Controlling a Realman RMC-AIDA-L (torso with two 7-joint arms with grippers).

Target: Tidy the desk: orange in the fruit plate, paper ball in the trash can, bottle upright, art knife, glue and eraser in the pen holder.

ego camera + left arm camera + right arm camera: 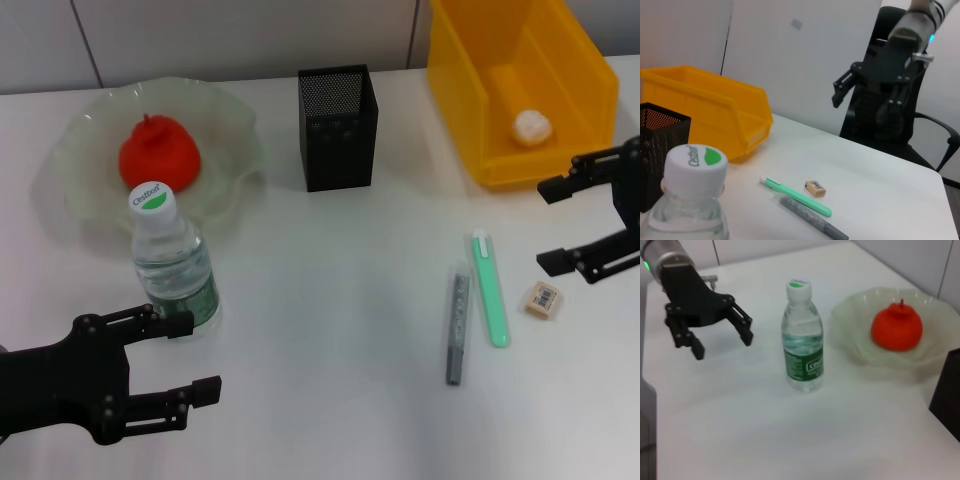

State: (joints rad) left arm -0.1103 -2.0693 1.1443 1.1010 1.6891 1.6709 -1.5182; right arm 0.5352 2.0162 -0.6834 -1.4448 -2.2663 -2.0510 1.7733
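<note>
White desk surface (330, 300) is seen bearing the upright bottle (172, 262), just beyond the spread, empty jaws of the left gripper (188, 358). The eraser (542, 299) lies just beside the right gripper (553, 226), whose jaws are likewise spread and empty.

Glossy yellow plastic trash can (560, 110), black mesh pen holder (338, 130)

Head view: high, looking down on the desk (330, 300) whole.
Left wrist view: low, close behind the bottle (690, 200), facing toward 3 o'clock.
Right wrist view: facing 9 o'clock.
Shared: the bottle (all three views).
</note>
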